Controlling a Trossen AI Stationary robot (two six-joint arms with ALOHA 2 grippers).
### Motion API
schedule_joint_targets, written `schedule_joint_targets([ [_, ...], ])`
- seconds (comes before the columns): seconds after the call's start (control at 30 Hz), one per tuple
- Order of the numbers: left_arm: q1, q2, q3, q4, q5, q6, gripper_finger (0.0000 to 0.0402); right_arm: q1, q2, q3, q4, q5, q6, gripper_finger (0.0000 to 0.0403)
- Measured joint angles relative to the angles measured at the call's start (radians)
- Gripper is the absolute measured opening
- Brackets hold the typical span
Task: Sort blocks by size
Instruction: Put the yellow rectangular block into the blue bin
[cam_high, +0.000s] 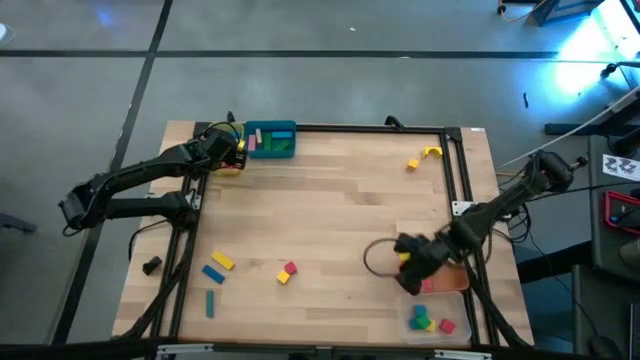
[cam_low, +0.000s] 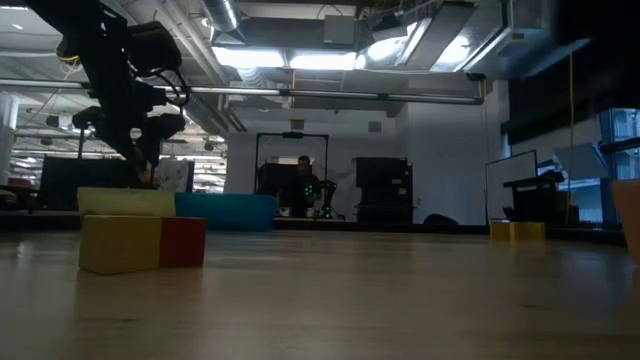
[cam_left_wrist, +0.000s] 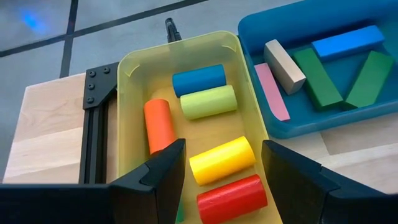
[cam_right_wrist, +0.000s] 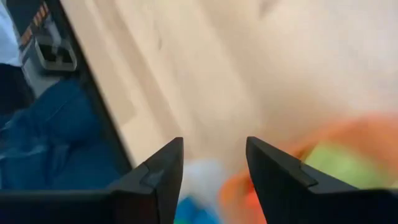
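Hovering over the yellow tray (cam_left_wrist: 134, 68), my left gripper (cam_left_wrist: 221, 171) stood open and empty; my right gripper (cam_right_wrist: 211, 171) was parted above the orange tray (cam_high: 447, 283).

Wooden tabletop (cam_high: 330, 210) carrying yellow tray (cam_left_wrist: 134, 74), teal tray (cam_high: 270, 128), orange tray (cam_high: 455, 282), scattered blocks (cam_high: 220, 262) lying loose

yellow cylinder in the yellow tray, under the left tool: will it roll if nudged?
Probably. The yellow cylinder lies on its side on the flat floor of the tray, so a sideways nudge should roll it until the red cylinder or a wall stops it. It looks rigid and smooth, perhaps slippery when pinched.
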Motion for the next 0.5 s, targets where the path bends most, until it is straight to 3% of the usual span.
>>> schedule_joint_targets([
  [0.3,-0.005,-0.004,0.014,0.006,0.008,0.212,0.0196,-0.292,-0.052,0.0,-0.107,0.11,-0.316,0.0175],
  [0.5,-0.057,-0.033,0.097,0.001,0.098,0.357,0.0196,-0.469,-0.051,0.0,-0.122,0.111,-0.524,0.0175],
])
